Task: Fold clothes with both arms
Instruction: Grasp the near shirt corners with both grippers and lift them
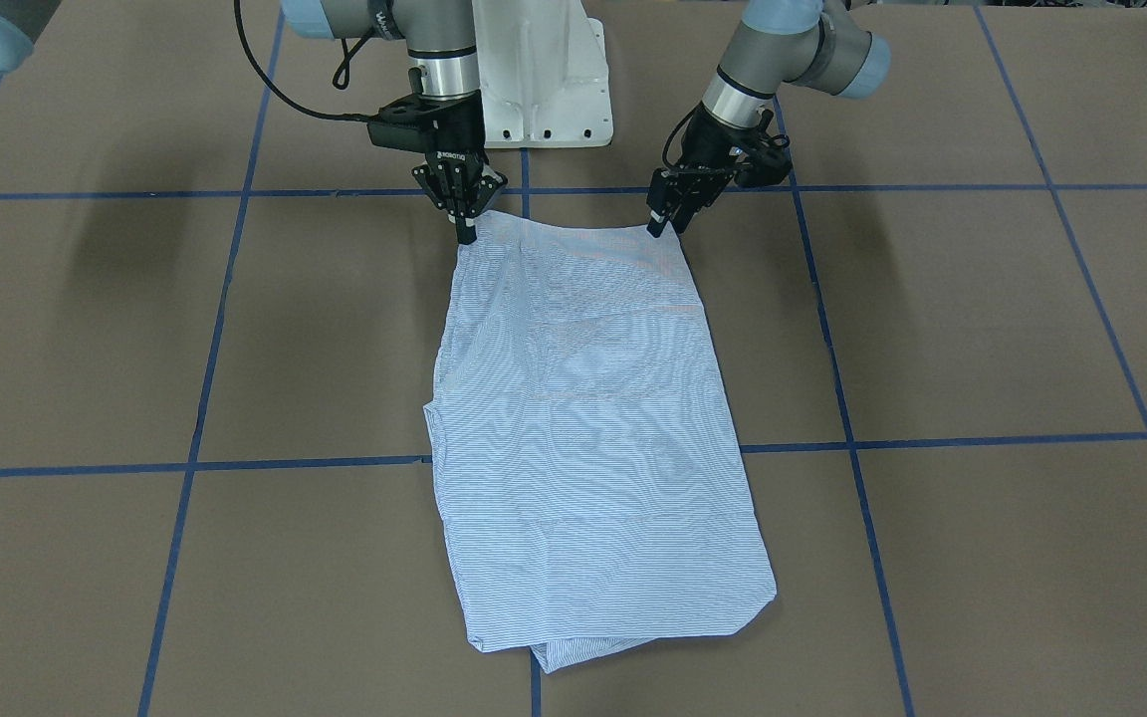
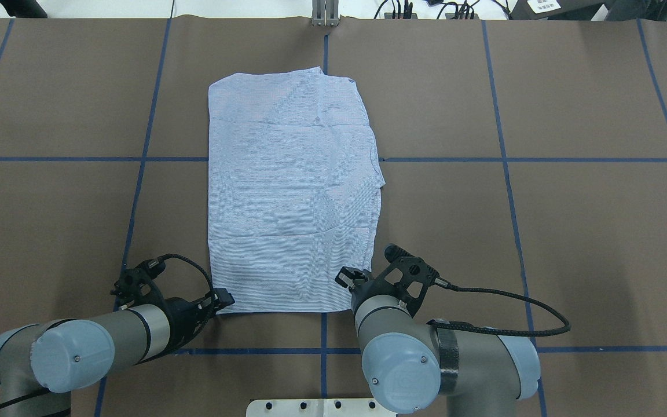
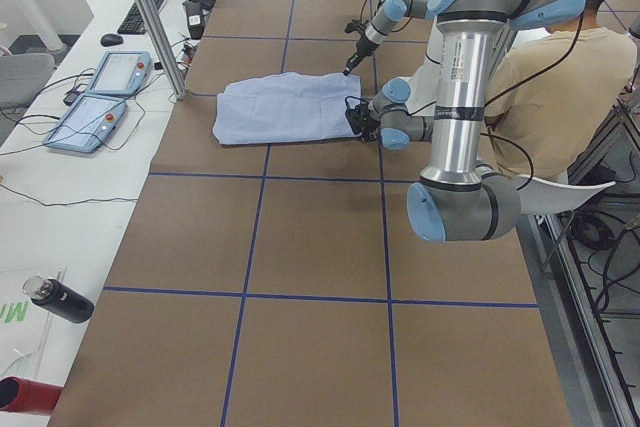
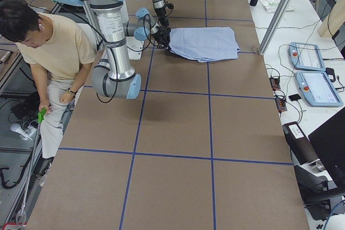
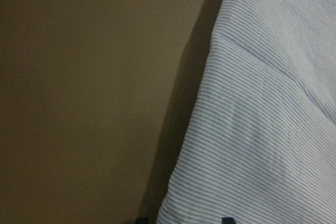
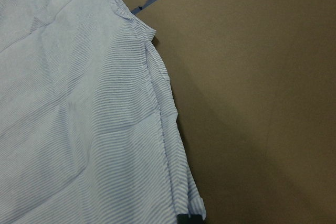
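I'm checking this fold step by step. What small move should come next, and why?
Probably close the left gripper on its near corner of the shirt. The left wrist view shows its jaws apart with cloth between them, while the right gripper looks pinched on the other near corner.

Quick tally: one striped shirt (image 1: 583,428), one desk (image 1: 982,329), two arms (left arm (image 1: 793,50), right arm (image 1: 439,60)), two pincers (left pincer (image 1: 655,227), right pincer (image 1: 466,234)), one guy (image 4: 54,47) in a tan tee, two blue tablets (image 3: 118,72) (image 3: 82,119).
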`<control>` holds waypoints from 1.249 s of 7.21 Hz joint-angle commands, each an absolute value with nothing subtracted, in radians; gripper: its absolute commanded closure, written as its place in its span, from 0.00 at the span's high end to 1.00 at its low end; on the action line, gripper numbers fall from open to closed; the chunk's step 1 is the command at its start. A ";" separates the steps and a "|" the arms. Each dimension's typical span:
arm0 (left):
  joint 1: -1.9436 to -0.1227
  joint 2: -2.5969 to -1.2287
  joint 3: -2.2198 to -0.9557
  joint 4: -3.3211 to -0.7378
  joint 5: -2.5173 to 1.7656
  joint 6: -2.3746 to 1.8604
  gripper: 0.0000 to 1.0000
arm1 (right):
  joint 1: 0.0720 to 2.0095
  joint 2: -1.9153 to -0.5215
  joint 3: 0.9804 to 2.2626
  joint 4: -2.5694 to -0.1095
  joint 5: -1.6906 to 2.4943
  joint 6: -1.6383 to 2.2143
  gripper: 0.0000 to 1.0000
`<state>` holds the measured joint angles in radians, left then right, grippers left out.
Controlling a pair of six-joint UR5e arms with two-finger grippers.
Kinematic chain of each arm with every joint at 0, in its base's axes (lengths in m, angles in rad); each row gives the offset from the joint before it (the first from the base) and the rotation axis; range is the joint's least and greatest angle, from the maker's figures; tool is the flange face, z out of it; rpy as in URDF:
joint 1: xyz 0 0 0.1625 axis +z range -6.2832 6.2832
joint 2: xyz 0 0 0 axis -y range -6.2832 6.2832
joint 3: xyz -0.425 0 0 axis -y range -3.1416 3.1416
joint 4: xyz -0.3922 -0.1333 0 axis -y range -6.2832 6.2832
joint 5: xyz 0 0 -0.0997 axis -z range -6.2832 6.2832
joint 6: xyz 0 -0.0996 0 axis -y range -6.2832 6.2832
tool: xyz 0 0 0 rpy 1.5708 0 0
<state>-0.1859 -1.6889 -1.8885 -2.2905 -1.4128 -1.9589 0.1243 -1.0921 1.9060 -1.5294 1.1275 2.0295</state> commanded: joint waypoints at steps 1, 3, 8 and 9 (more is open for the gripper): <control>-0.186 -1.698 -1.884 -2.287 -1.413 -1.959 0.34 | 0.124 -1.092 1.907 -1.529 1.127 2.029 0.00; -0.186 -1.706 -1.885 -2.287 -1.411 -1.959 0.00 | 0.126 -1.094 1.910 -1.529 1.124 2.029 0.00; -0.175 -1.680 -2.142 -2.249 -1.414 -1.959 0.00 | -0.067 -1.224 2.266 -1.674 1.029 2.055 0.00; -0.175 -1.681 -2.257 -2.138 -1.430 -1.957 0.00 | -0.078 -1.218 2.339 -1.759 1.029 2.066 0.00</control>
